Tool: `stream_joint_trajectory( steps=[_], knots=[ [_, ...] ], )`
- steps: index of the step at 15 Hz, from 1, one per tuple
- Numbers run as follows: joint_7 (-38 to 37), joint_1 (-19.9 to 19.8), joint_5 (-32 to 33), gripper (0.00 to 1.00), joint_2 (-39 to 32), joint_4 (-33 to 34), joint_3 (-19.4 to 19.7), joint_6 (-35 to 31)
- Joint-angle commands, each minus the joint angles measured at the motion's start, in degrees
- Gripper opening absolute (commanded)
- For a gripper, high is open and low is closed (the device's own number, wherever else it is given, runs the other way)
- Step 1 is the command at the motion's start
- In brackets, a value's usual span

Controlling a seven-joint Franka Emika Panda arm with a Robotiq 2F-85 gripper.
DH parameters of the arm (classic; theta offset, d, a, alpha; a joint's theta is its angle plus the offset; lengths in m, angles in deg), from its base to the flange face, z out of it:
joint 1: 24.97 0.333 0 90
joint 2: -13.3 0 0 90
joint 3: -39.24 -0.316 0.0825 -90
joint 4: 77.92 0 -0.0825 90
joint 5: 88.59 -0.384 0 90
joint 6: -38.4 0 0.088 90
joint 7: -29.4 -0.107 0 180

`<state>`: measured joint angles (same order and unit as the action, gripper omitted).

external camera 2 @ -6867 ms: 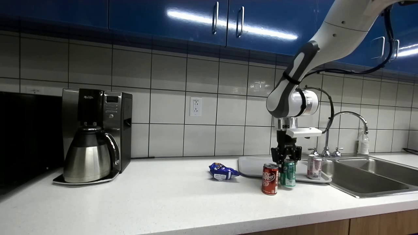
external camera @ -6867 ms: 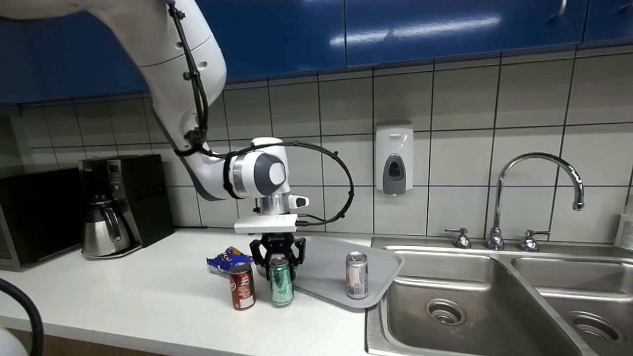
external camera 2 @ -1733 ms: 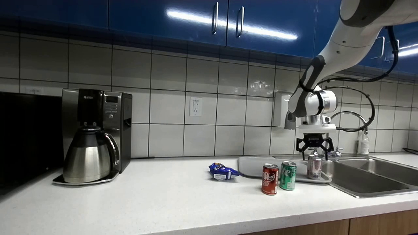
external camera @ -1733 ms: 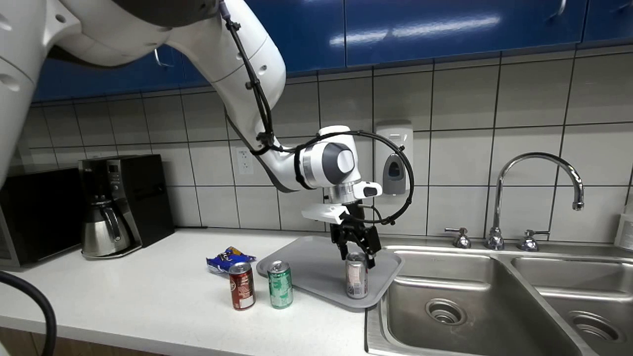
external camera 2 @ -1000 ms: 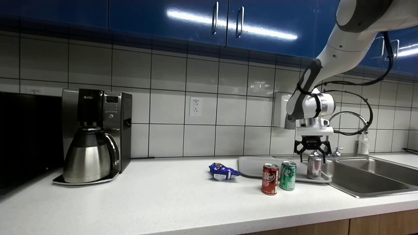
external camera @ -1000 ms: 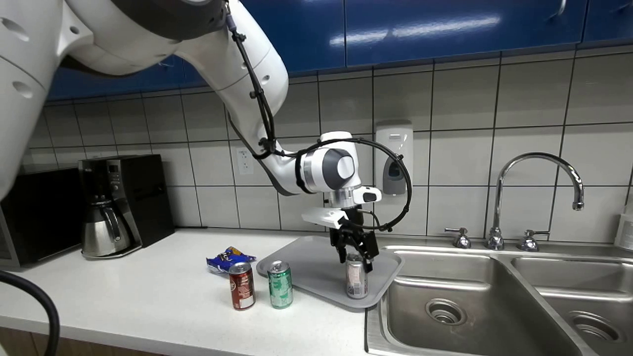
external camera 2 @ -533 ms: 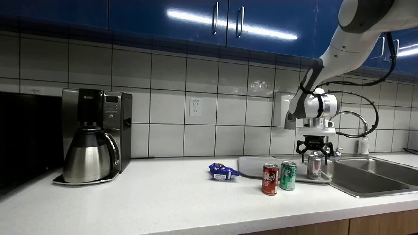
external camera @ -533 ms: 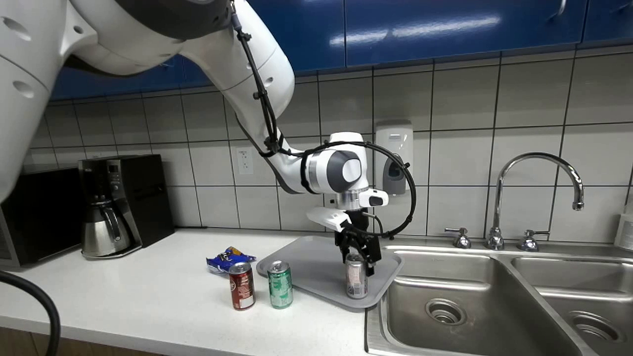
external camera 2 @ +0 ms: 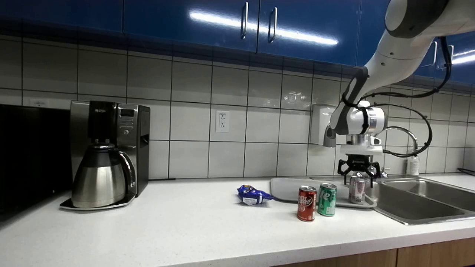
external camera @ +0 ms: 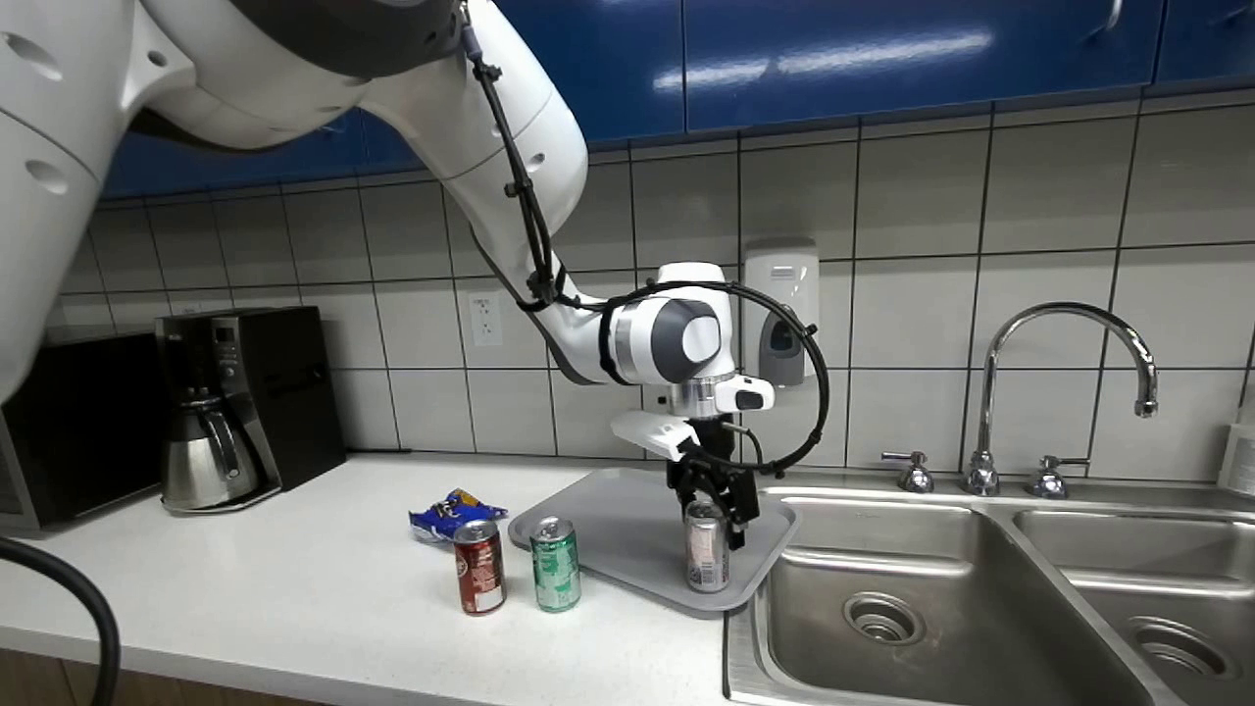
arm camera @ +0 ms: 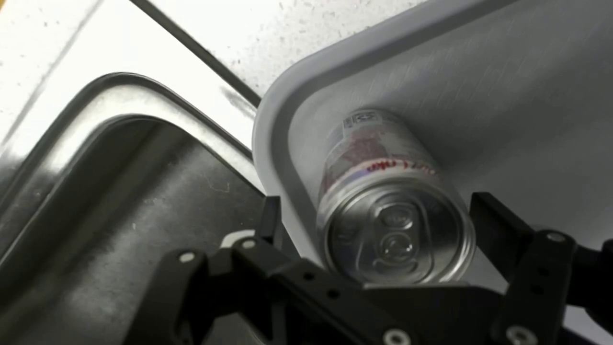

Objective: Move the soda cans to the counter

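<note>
Grey tray (external camera: 620,534) under silver can (external camera: 707,564), steel sink (external camera: 966,593) just beside.

Red can (external camera 2: 307,204): "Dr Pepper", pale lettering.
Green can (external camera 2: 327,201): "te" — only these letters clear.
Silver-grey can (arm camera: 395,194): red script, wrist view — too blurred to read surely.
Coffee maker (external camera 2: 128,141): tiny lettering, apparently "Mr. Coffee".

A kitchen is surrounding the counter (external camera 2: 148,233): a steel sink (external camera: 941,559) is sitting in it, a coffee maker (external camera 2: 107,129) is standing on it, and blue cabinets (external camera 2: 178,33) are hanging above it. A tiled wall (external camera 2: 227,157) is rising behind it.
</note>
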<state>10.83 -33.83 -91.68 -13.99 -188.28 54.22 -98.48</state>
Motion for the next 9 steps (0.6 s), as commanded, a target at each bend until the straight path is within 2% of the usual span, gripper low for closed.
stream_joint_trajectory(
  steps=[1, 2, 3, 4, 8, 9],
  knots=[
    [1.8, -1.4, -1.3, 1.00, 0.2, 0.7, -1.4, 1.6],
    [1.7, -1.4, -1.2, 0.75, 0.2, 0.6, -1.4, 1.6],
    [1.8, -1.4, -1.2, 0.75, 0.2, 0.5, -1.5, 1.7],
    [1.9, -1.4, -1.3, 0.70, 0.2, 0.5, -1.6, 1.9],
    [1.6, -1.3, -1.2, 0.38, 0.2, 0.5, -1.6, 2.4],
    [1.5, -1.3, -1.2, 0.38, 0.3, 0.5, -1.6, 2.5]
  ],
)
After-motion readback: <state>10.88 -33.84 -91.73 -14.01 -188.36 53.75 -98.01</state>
